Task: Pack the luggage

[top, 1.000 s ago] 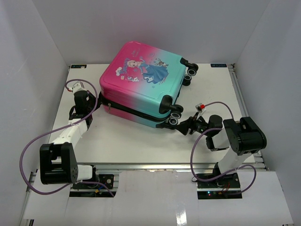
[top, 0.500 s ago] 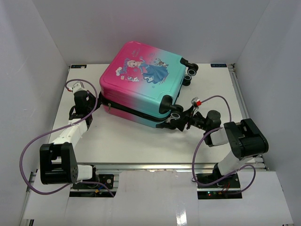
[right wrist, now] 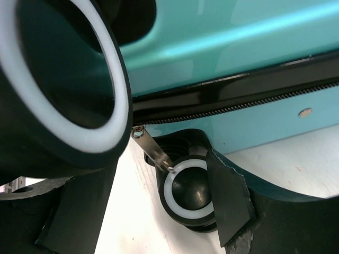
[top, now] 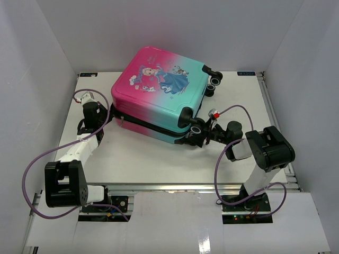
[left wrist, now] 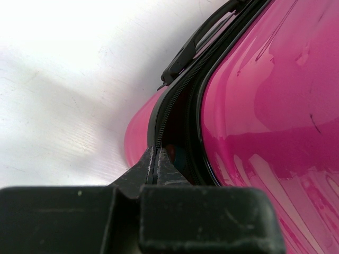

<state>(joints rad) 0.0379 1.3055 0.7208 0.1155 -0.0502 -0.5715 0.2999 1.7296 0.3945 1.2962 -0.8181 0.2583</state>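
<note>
The luggage (top: 159,95) lies flat on the white table, pink on the left and teal on the right, princess print facing up. My left gripper (top: 108,113) is shut, its tips (left wrist: 156,154) pressed together at the zipper seam of the pink corner (left wrist: 265,106); nothing shows between them. My right gripper (top: 197,135) is at the near teal corner, by the black wheels. In the right wrist view it (right wrist: 164,182) stands open, one small wheel (right wrist: 189,191) between its fingers. A metal zipper pull (right wrist: 152,152) hangs from the zipper (right wrist: 238,108) just above that wheel.
A second wheel (right wrist: 58,79) fills the upper left of the right wrist view, very close. Two more wheels (top: 213,84) stick out at the case's far right corner. White walls enclose the table (top: 137,159) on three sides. Purple cables loop beside both arms.
My right gripper has moved slightly left and up, by the wheels at the luggage's near teal corner. The left arm and the luggage have stayed put.
</note>
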